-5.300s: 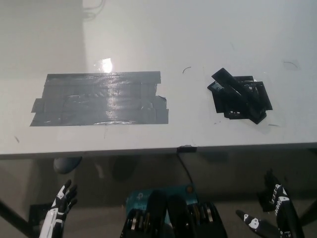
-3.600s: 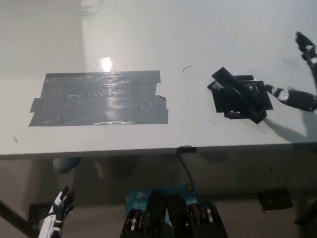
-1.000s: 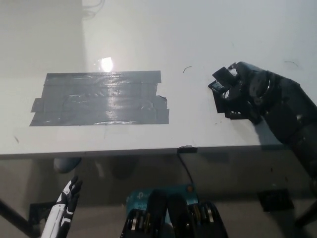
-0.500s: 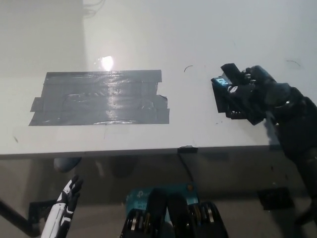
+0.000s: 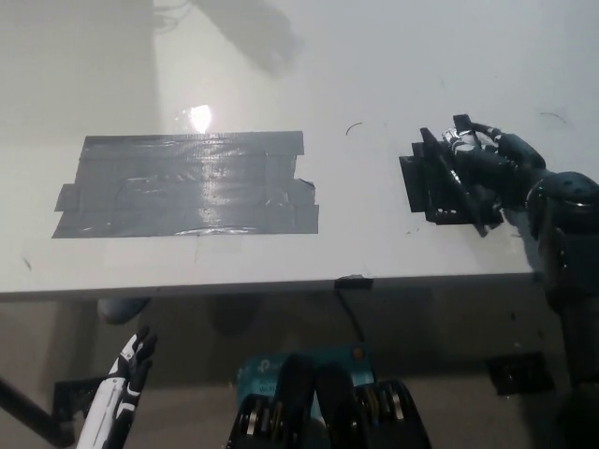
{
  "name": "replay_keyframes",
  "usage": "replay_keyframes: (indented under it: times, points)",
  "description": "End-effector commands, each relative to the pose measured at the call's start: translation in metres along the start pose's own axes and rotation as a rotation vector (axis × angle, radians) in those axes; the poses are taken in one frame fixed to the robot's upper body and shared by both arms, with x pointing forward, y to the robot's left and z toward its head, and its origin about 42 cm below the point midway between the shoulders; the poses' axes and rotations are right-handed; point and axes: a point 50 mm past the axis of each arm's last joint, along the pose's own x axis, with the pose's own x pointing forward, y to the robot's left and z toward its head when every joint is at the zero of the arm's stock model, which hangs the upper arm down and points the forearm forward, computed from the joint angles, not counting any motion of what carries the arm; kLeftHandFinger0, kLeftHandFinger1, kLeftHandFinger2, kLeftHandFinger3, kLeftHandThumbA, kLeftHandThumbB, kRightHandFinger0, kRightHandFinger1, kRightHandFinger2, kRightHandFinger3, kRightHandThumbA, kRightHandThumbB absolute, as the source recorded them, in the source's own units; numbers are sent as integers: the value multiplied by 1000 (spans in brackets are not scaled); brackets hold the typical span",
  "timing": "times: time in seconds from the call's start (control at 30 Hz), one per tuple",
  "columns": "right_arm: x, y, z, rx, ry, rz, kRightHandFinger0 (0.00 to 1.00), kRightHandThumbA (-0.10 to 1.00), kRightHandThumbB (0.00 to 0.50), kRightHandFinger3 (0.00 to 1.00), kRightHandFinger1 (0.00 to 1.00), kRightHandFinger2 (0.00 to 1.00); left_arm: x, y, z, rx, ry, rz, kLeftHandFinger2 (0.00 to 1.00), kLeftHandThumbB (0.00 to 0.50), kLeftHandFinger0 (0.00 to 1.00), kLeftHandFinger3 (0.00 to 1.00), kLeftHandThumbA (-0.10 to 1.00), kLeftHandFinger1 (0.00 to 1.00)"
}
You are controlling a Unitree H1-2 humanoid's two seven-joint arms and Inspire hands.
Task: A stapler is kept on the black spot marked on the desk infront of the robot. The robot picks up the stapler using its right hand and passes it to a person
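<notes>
The black stapler [image 5: 449, 178] lies slanted over the black taped spot [image 5: 419, 192] at the right of the white desk [image 5: 281, 271]. My black right hand [image 5: 496, 168] comes in from the right with its fingers wrapped round the stapler's far end. Dark on dark hides whether the stapler is off the surface. My white left hand [image 5: 122, 388] is in front of the desk's front edge at the lower left, fingers apart and holding nothing.
A large patch of grey tape [image 5: 187, 185] covers the left half of the desk. A dark shadow [image 5: 248, 28] falls across the far side of the desk. A black cable [image 5: 354, 318] hangs from the front edge.
My right hand has come forward over the desk, swung in from the right and closed round the stapler, which has turned on the spot. A shadow has appeared at the far side.
</notes>
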Motion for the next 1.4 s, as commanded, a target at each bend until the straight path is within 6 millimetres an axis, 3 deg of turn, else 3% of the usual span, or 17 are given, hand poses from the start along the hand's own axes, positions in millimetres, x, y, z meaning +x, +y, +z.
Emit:
replay_keyframes:
  times: [0.0,0.03,0.1,0.13,0.17,0.2,0.33,0.4,0.57,0.63,0.73,0.77,0.83,0.9,1.13,1.2,1.37]
  points:
    - [-5,6,56,462,-199,176,0,-100,165,698,20,592,0,5,2,12,0,-7,1000,185,1000,1000,1000,1000]
    - [-5,7,57,476,-206,188,0,-100,171,609,21,595,1,5,2,12,1,-7,1000,186,1000,1000,1000,1000]
    - [-8,9,63,546,-235,233,0,-100,143,762,4,565,1,5,2,7,3,-5,1000,180,1000,1000,1000,1000]
    - [-9,10,65,558,-246,239,0,-100,155,636,6,563,1,5,2,5,3,-5,1000,178,1000,1000,1000,1000]
    - [-10,11,66,563,-252,241,0,-100,155,636,6,563,1,5,2,5,3,-5,1000,178,1000,1000,1000,1000]
    - [-11,13,71,619,-264,255,0,-100,161,510,12,570,1,4,1,3,1,-8,1000,156,1000,1000,1000,1000]
    - [-14,17,78,658,-277,260,0,-100,140,651,15,578,1,4,1,2,-1,-4,1000,163,1000,1000,1000,1000]
    - [-18,23,85,695,-294,272,0,-100,120,871,10,590,2,4,2,-4,4,-6,1000,147,1000,1000,1000,1000]
    - [-21,41,99,766,-297,298,0,-100,93,960,6,604,0,4,0,-6,5,-8,1000,129,1000,1000,1000,1000]
    - [-25,56,111,762,-316,344,0,-100,111,690,44,650,0,3,0,-3,5,-7,1000,132,1000,1000,1000,1000]
    - [-26,67,119,750,-323,381,0,-100,131,567,111,682,-1,2,-1,-3,6,-9,1000,131,1000,1000,1000,1000]
    - [-27,73,124,747,-325,381,0,-100,140,642,123,693,-1,2,-1,-4,8,-8,1000,137,1000,1000,1000,1000]
    - [-26,89,138,757,-313,378,0,-100,127,1000,134,697,-2,0,-2,-5,16,-12,1000,141,1000,1000,1000,1000]
    - [-25,101,148,750,-305,400,0,-100,76,1000,120,679,-3,0,-2,2,17,-14,1000,152,1000,1000,1000,1000]
    - [-24,129,171,727,-280,412,0,-100,114,1000,86,651,-3,-1,1,7,6,-22,1000,147,1000,1000,1000,1000]
    - [-26,138,177,700,-286,416,0,-100,77,1000,52,657,-3,-2,0,17,3,-24,1000,150,1000,1000,1000,1000]
    - [-29,157,190,686,-279,469,0,-100,74,1000,91,717,-3,-2,1,22,8,-32,1000,137,1000,1000,1000,1000]
